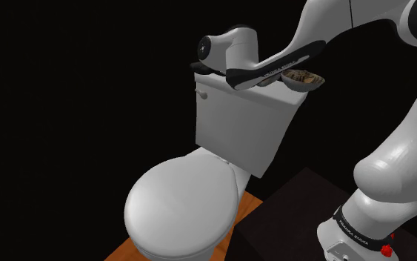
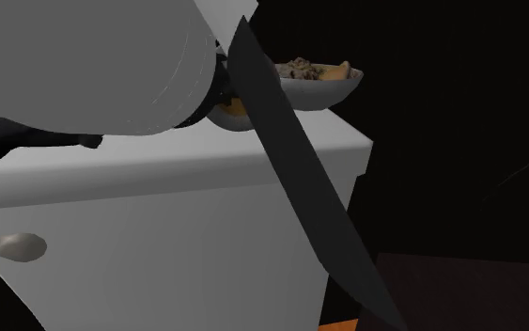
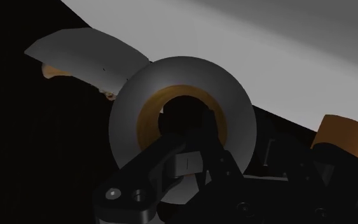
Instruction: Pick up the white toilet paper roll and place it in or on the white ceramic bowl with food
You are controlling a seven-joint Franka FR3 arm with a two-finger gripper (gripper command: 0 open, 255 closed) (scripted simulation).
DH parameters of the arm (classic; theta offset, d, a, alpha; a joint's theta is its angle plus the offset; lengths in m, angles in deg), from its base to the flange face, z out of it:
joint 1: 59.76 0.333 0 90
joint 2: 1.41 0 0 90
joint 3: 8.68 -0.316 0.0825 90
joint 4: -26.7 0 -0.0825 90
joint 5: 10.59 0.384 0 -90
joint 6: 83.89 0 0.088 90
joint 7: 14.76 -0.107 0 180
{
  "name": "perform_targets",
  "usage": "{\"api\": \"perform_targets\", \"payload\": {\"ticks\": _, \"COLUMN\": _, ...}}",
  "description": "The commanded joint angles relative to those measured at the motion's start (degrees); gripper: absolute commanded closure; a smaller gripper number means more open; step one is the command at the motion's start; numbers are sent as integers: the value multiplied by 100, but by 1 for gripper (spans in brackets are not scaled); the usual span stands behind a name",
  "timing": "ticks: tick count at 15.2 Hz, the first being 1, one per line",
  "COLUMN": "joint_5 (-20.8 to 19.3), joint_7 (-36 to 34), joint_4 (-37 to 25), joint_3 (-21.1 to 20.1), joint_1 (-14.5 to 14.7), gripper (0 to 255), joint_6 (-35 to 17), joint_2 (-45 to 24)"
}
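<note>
Toilet paper roll (image 3: 133,118), one: grey in this light, seen end-on in the wrist view with one brown cardboard core ring around a dark hole. It sits directly in front of the gripper (image 3: 193,160), whose black parts overlap its lower half. Whether the jaws grip it, or stand open or closed, cannot be told, nor whether the roll rests on anything. Bowl (image 1: 308,84), one: pale and shallow, holding one heap of brownish food (image 1: 297,75). It stands on the top of the toilet tank (image 1: 236,126) at the shoulder view's right end of the lid; in the wrist view its rim lies just beside the roll's edge. Toilet, one: white, with one tank, one closed seat lid (image 1: 181,204) and one flush lever (image 2: 13,246) on the tank's front. Arm (image 1: 392,163), one: white, reaching from its dark stand (image 1: 288,215) over the tank top. Floor (image 1: 255,206): one strip of orange-brown boards beside the toilet. Orange-brown object (image 3: 341,132), one, unidentified, near the gripper. A black area surrounds everything else.
</note>
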Motion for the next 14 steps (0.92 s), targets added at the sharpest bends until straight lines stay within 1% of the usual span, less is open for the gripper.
{"api": "perform_targets", "payload": {"ticks": 1, "joint_5": 40, "joint_7": 120, "joint_4": -56, "joint_3": -3, "joint_1": -14, "gripper": 255, "joint_6": 14, "joint_2": 81}}
{"api": "perform_targets", "payload": {"ticks": 14, "joint_5": 240, "joint_7": 898, "joint_4": -558, "joint_3": -12, "joint_1": -55, "gripper": 255, "joint_6": 210, "joint_2": 461}}
